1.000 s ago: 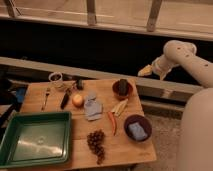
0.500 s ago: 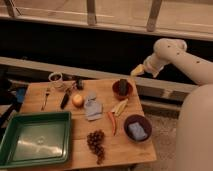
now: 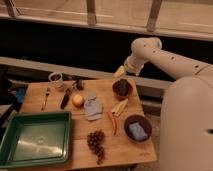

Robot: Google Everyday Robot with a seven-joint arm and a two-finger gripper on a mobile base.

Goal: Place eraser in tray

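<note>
Leftward goes the gripper (image 3: 120,71), now upper middle, just above the eraser (image 3: 122,87). It is open. It is reaching. Next it must drop, grab, then reach the tray (image 3: 35,142).

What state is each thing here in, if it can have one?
gripper: hovering just behind the brown bowl
eraser: inside the brown bowl, not held
tray: empty
dark bowl: holds a blue thing
cup: upright
</note>
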